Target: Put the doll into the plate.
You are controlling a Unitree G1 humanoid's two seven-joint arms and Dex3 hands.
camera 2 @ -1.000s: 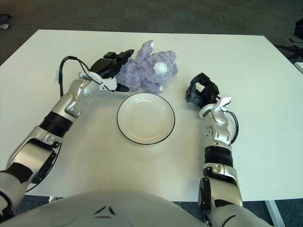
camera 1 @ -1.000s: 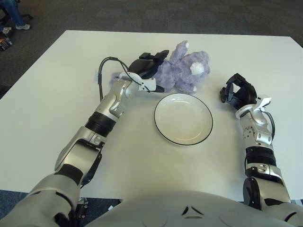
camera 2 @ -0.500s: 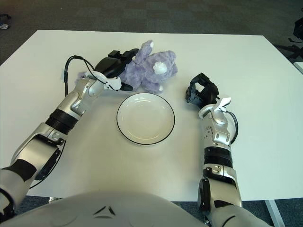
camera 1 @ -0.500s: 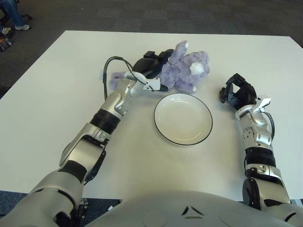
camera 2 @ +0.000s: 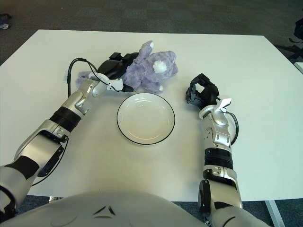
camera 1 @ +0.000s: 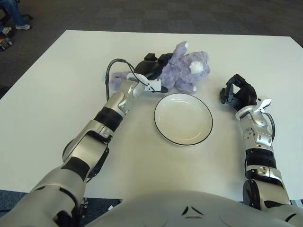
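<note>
Doll [camera 1: 182, 70] lying soft and light on the desk [camera 1: 57, 85] just behind the plate [camera 1: 183, 118], I am judging its squashy middle the best hold while the left robot hand [camera 1: 150, 72] is pressing against it, grip unclear, and the right robot hand [camera 1: 237, 92] is curling empty.

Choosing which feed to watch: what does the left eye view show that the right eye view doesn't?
Only the left eye view: a person's leg in jeans on the floor beyond the table's far left corner. Only the right eye view: a longer stretch of the table's right edge and a dark object at the right edge. Both: the left robot hand against the purple doll, the empty plate, and the curled right robot hand.
</note>
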